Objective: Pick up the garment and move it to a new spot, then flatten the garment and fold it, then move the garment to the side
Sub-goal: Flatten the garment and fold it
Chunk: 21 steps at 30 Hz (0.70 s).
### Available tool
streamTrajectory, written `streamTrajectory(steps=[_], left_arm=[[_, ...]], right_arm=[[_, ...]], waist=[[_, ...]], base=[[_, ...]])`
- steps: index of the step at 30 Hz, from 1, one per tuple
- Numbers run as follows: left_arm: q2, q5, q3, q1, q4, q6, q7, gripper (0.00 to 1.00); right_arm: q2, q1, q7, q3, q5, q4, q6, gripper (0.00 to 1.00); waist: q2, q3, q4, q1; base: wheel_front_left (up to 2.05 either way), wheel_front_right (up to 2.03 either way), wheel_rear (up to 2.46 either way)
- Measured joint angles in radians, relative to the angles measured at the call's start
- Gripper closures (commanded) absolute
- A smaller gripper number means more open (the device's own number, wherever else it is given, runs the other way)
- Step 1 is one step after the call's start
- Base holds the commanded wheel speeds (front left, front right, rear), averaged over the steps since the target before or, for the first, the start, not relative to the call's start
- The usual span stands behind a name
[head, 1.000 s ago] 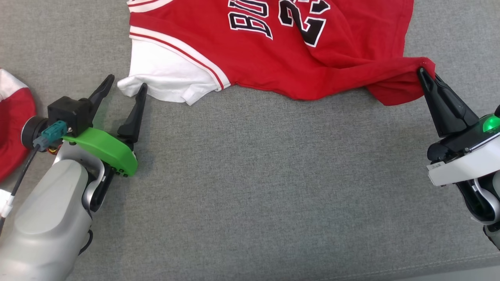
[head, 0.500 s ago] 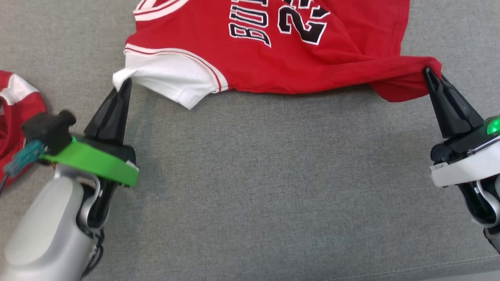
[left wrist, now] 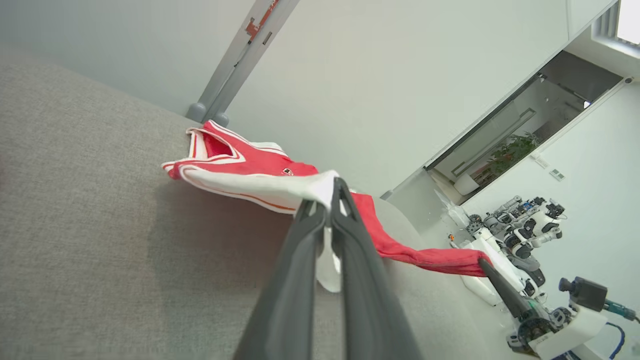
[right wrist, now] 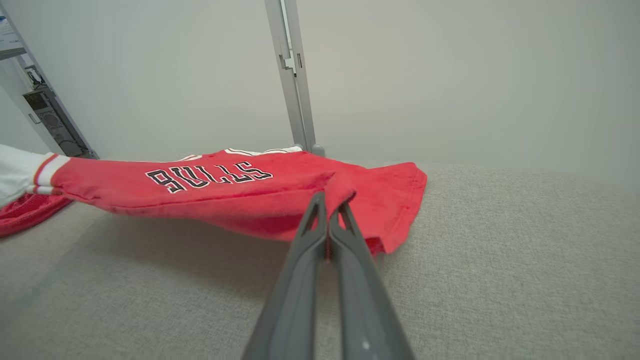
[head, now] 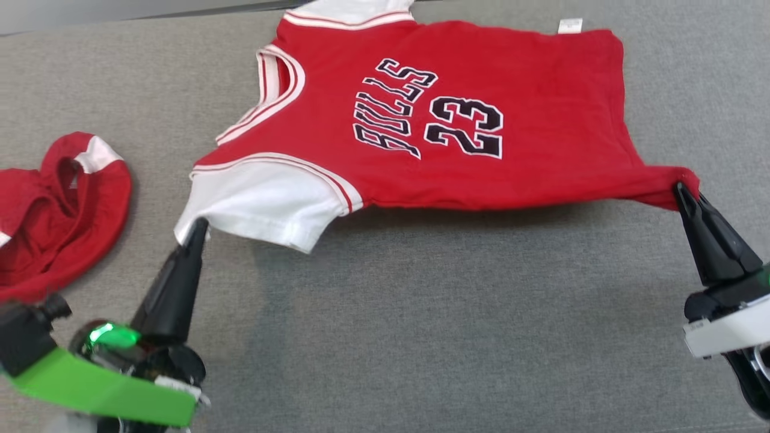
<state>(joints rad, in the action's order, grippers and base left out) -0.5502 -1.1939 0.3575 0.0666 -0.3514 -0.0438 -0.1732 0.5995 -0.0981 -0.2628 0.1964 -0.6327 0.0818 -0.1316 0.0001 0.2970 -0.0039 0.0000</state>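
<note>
left gripper [head: 197, 231] has the jersey [head: 481, 120] clamped by its white sleeve; right gripper [head: 683, 191] is pinched tight on the red hem corner; it's strung between them, near edge lifted off the grey cushion [head: 421, 331] (another red garment [head: 60, 222] lies off to the left)

Soft, even light is coming from overhead, keeping the grey surface [head: 421, 337] matte and evenly lit. The garment [head: 481, 84] is casting a soft, wide shadow under its lifted near hem. A green lamp [head: 108, 335] is glowing brightly on my left wrist, and the green cover [head: 102, 394] beside it is looking slightly soft. In my left wrist view a window [left wrist: 627, 20] is blowing out white at the top right, and my own fingers [left wrist: 295, 290] are showing blurred, out of focus.
</note>
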Motion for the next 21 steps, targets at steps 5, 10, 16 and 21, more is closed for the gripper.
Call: streamTrajectory(steps=[5, 10, 16, 21], left_arm=[[-0.020, -0.058, 0.001, -0.121, -0.163, 0.055, 0.028, 1.00], [-0.043, -0.103, 0.003, -0.196, -0.283, 0.106, 0.059, 1.00], [0.008, -0.163, 0.024, -0.155, -0.229, 0.123, 0.082, 1.00], [0.091, -0.218, 0.042, -0.018, -0.081, 0.115, 0.110, 1.00]], right_arm=[[0.019, 0.082, 0.000, -0.021, 0.000, 0.035, 0.000, 1.00], [0.027, 0.161, 0.000, -0.056, 0.000, 0.062, 0.000, 1.00], [0.009, 0.143, 0.000, -0.032, 0.005, 0.023, 0.000, 1.00], [-0.030, 0.046, 0.000, 0.026, 0.007, -0.076, 0.000, 1.00]], waist=[[0.0000, -0.027, 0.022, 0.0000], [0.0000, -0.032, 0.036, 0.0000], [0.0000, -0.009, 0.026, 0.0000], [0.0000, 0.022, 0.016, 0.0000]], base=[[0.00, 0.00, 0.00], [0.00, 0.00, 0.00], [0.00, 0.00, 0.00], [0.00, 0.00, 0.00]])
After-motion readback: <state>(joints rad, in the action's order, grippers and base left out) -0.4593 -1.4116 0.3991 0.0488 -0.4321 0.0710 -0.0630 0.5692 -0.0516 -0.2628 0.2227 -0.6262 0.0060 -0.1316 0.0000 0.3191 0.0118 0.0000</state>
